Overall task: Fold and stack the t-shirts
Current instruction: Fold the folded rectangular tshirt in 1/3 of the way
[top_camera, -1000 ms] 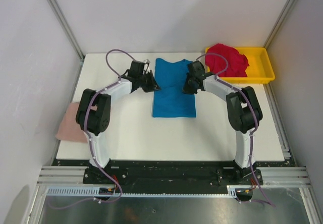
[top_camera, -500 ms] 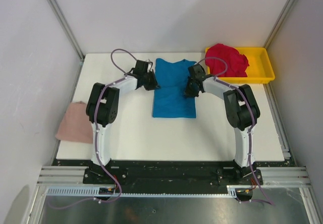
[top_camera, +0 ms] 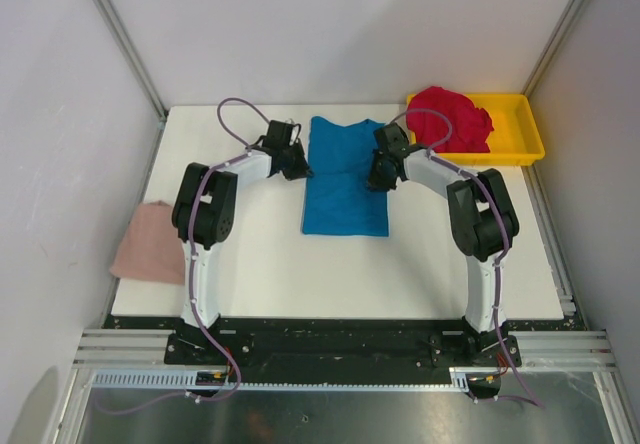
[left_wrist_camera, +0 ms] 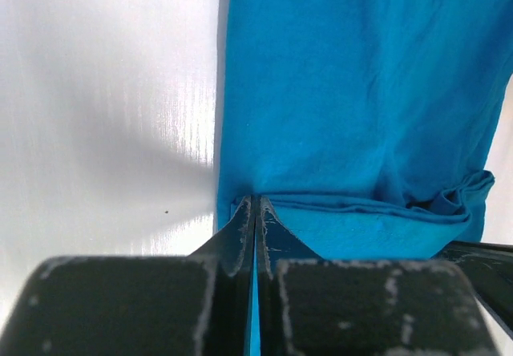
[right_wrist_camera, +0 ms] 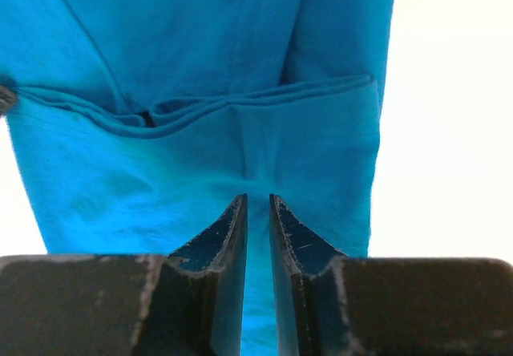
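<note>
Since a second ago the left arm (top_camera: 205,212) has swung its upright elbow link rightward, closer to the middle of the table, and its wrist has crept a little toward the far side; the right arm (top_camera: 482,219) sits much as it did. Both arms rise from a black base bar on the aluminium frame rail (top_camera: 340,349) at the near edge, bend at the elbow and reach inward and away, purple cables looping over them. On the flat white rectangular table (top_camera: 260,264), the dusty pink cloth t-shirt (top_camera: 148,244) lies folded at the near left, hanging partly over the table's edge and well apart from the right arm. At the centre the bright blue short-sleeved cloth t-shirt (top_camera: 345,189) lies flat as a long strip, collar end toward the back wall. The left gripper (left_wrist_camera: 255,202) is lowered at the strip's left edge, its two black fingers pressed flat together with the blue hem caught between them. The right gripper (right_wrist_camera: 257,200) meets the strip's right side; its fingers leave only a narrow slit filled with blue, and the cloth puckers toward the tips, but it is slightly open and holds nothing. Farther off, at the far right corner, the crimson red cloth t-shirt (top_camera: 450,116) is heaped in the shallow yellow plastic tray (top_camera: 512,154). Plain pale walls (top_camera: 340,34) with metal corner posts enclose the table on three sides.
</note>
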You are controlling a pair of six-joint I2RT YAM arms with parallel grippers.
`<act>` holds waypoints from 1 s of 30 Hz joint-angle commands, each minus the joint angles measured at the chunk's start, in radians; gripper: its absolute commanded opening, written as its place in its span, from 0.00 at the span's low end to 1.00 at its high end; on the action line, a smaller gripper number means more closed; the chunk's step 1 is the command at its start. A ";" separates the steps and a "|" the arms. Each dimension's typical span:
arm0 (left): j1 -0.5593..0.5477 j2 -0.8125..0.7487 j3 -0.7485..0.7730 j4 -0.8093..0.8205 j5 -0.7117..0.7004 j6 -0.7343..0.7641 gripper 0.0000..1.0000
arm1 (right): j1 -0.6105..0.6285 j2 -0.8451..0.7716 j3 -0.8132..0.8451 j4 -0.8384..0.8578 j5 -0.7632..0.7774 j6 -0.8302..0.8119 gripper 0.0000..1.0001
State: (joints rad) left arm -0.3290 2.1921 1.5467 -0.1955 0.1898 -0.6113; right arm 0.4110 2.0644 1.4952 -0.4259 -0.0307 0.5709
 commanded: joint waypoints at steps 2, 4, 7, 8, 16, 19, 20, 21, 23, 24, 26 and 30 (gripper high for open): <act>0.038 -0.061 0.006 -0.003 -0.029 0.038 0.00 | 0.022 -0.028 0.125 -0.015 0.024 -0.038 0.22; 0.045 -0.063 0.004 -0.007 -0.025 0.043 0.00 | 0.037 -0.014 0.158 -0.015 0.028 -0.044 0.23; 0.054 -0.063 -0.002 -0.009 -0.024 0.047 0.00 | 0.059 0.029 0.222 -0.031 0.030 -0.050 0.23; 0.057 -0.061 -0.003 -0.010 -0.022 0.047 0.00 | 0.065 0.049 0.245 -0.042 0.031 -0.052 0.23; 0.076 -0.065 0.001 -0.016 0.013 0.057 0.00 | 0.089 0.180 0.334 -0.072 0.086 -0.057 0.23; 0.080 -0.099 -0.012 -0.023 0.031 0.054 0.02 | 0.087 0.226 0.346 -0.067 0.099 -0.066 0.22; 0.080 -0.120 -0.025 -0.025 0.039 0.047 0.03 | 0.085 0.242 0.352 -0.065 0.095 -0.069 0.23; 0.080 -0.143 -0.041 -0.026 0.047 0.041 0.06 | 0.083 0.257 0.358 -0.062 0.087 -0.074 0.22; 0.078 -0.193 -0.086 -0.027 0.067 0.025 0.14 | 0.083 0.276 0.363 -0.049 0.079 -0.083 0.23; 0.077 -0.219 -0.115 -0.027 0.074 0.015 0.19 | 0.084 0.280 0.367 -0.047 0.079 -0.086 0.24; 0.072 -0.283 -0.184 -0.028 0.090 0.002 0.26 | 0.088 0.273 0.369 -0.047 0.085 -0.089 0.26; 0.051 -0.407 -0.349 -0.028 0.099 -0.011 0.32 | 0.092 0.218 0.354 -0.045 0.087 -0.084 0.34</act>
State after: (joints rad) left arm -0.2573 1.9312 1.3136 -0.2256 0.2523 -0.6033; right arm 0.4976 2.3058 1.8389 -0.4587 0.0284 0.5098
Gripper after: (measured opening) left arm 0.303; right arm 0.308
